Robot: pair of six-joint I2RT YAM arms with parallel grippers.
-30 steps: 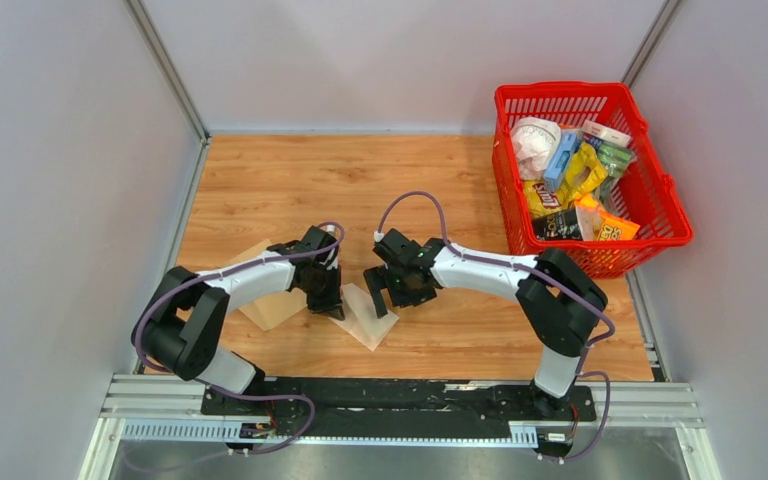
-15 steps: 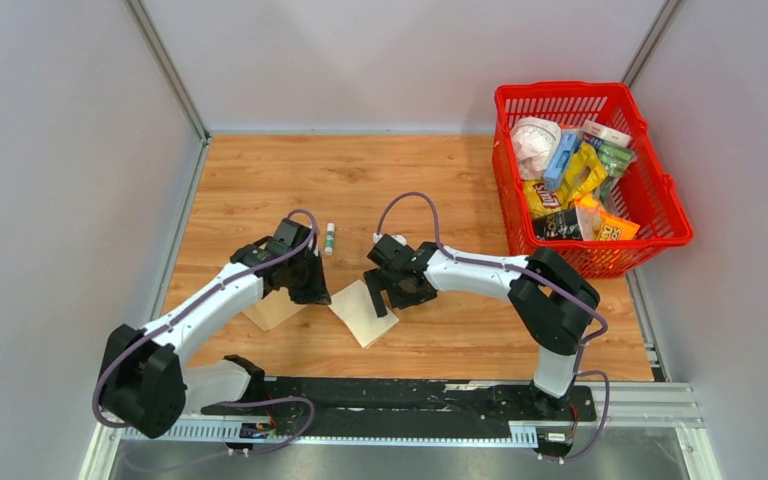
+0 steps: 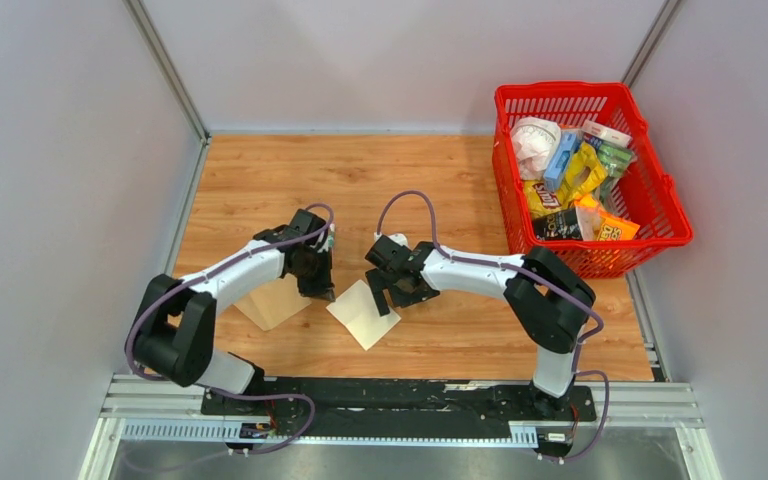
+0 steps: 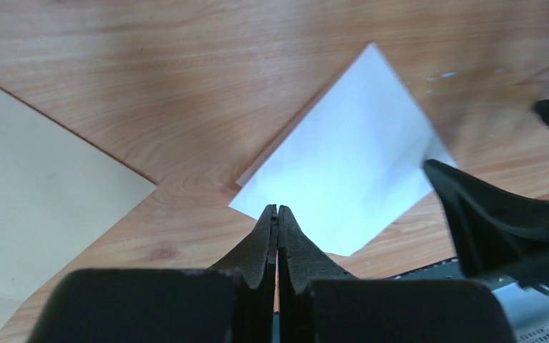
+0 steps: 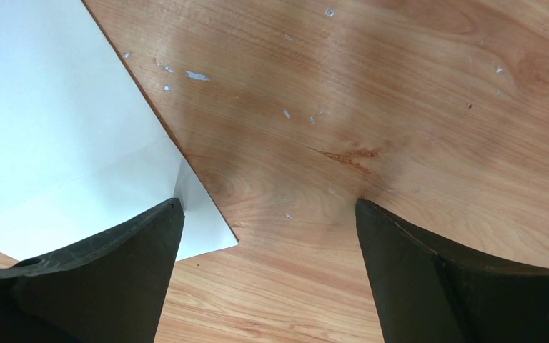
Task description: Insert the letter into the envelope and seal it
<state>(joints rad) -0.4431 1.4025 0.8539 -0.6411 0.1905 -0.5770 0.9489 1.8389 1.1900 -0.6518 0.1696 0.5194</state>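
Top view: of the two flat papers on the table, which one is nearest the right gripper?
The letter, the pale sheet; the right gripper hangs open over its corner. The tan envelope lies farther left.

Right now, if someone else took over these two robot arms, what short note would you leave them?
Left gripper: shut, tips at the edge of the pale square paper letter; whether it pinches it is unclear.
Right gripper: open, straddling the letter's corner, holding nothing.
The flat tan kraft-paper envelope lies apart, on the letter's left.
Done: nothing yet. Left: insert letter, seal envelope.
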